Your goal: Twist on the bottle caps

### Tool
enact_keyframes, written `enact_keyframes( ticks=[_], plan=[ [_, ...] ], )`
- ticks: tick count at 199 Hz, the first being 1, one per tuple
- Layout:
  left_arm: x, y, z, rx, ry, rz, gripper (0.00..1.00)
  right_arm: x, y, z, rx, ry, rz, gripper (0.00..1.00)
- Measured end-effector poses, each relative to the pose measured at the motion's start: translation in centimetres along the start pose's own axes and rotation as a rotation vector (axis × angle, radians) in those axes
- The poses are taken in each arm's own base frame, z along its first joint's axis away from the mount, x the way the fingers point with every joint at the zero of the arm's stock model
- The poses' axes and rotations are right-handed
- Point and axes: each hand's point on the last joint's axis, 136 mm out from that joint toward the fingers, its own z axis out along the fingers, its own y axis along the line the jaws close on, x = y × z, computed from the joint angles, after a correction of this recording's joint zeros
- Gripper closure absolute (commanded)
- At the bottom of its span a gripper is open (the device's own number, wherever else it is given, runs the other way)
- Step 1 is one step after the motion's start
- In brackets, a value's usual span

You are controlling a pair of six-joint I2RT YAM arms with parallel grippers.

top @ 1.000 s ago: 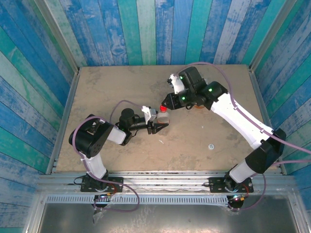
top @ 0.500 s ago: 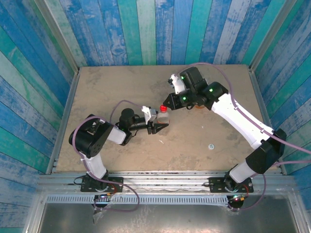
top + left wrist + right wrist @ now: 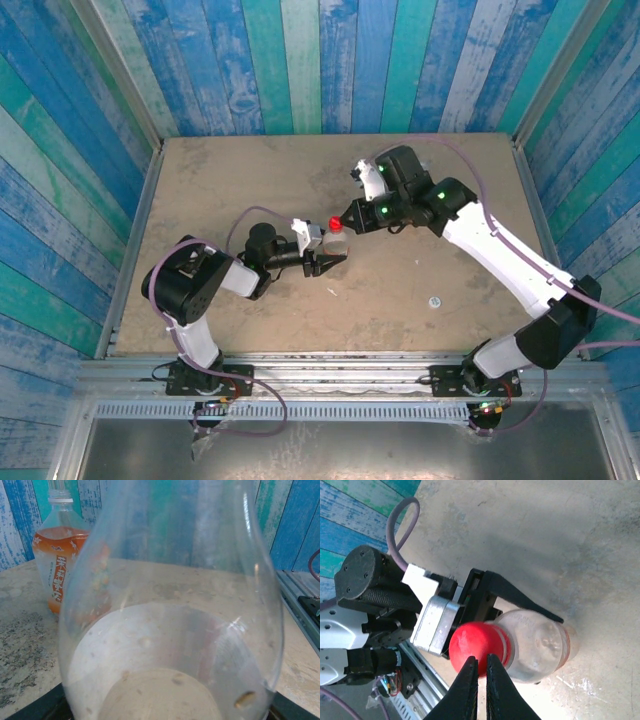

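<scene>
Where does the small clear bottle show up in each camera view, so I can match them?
Top external: small bottle at mid-table, where the two arms meet.
Left wrist: close up, in the centre.
Right wrist: lower middle, with the red cap on its left end.
Shared landmark: the blue plank wall.

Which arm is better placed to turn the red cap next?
Right, probably: the right hand, shut, is at the red cap on the bottle, while the left hand is busy gripping that bottle.
</scene>
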Motion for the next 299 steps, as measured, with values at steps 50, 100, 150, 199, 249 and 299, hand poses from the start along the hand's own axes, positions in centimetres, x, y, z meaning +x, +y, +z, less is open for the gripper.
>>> enact_keyframes(
  ticks=[50,100,150,199,249,299],
  plan=[
    [0.0,0.2,0.0,-0.004,0.002,-0.004,0.37,1.1,0.2,0.2,0.002,0.032,0.008,0.86],
    [0.0,0.2,0.0,-0.003,0.002,-0.004,0.37,-0.8,-0.5,-0.9,0.018,-0.022,0.009,0.67],
    [0.0,0.2,0.0,-0.005,0.003,-0.004,0.37,-2.6,-0.4,0.1,0.001,-0.024,-0.008,0.69],
    [0.0,0.2,0.0,-0.007,0.003,-0.004,0.37,-2.2,-0.5,1.2,-0.020,0.015,-0.007,0.80],
    [0.0,0.1,0.1,-0.001,0.003,-0.004,0.37,-2.0,-0.5,0.9,-0.032,-0.001,-0.004,0.88],
    [0.1,0.0,0.1,0.008,0.003,-0.006,0.38,-1.3,-0.5,0.4,-0.042,-0.024,0.011,0.91]
  ],
)
